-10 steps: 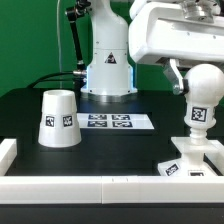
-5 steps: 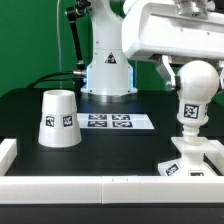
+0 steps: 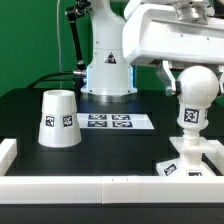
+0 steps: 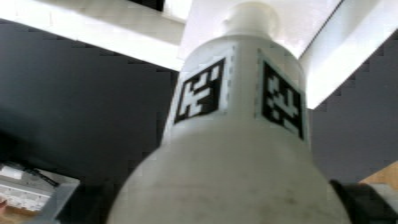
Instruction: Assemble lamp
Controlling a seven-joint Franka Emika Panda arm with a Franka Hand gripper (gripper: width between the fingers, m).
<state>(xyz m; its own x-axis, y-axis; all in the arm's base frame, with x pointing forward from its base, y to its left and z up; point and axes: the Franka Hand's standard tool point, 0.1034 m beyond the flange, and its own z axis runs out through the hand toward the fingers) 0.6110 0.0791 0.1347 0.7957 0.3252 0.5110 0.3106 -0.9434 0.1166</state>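
The bulb point(image 3: 196, 100) stands upright at the exterior view's right, ball head up, tagged neck above the stepped square base point(image 3: 200, 157), only the thin end at its top. My gripper point(image 3: 196, 76) comes down from above and closes round the ball head; one finger shows at the ball's left, the other is hidden behind the ball. In the wrist view the bulb point(image 4: 231, 130) fills the picture between the jaws of my gripper point(image 4: 217, 212), its thin end pointing away. The truncated-cone shade point(image 3: 58, 118) stands alone at the exterior view's left, wide end down.
The marker board point(image 3: 108, 122) lies flat between the shade and the base. The robot pedestal point(image 3: 108, 70) stands behind it. A low white wall point(image 3: 100, 186) runs along the front and the left edge of the black table.
The bulb's head has shifted a little toward the exterior view's left with my gripper, and its neck tag now shows at a different angle. The shade has not moved.
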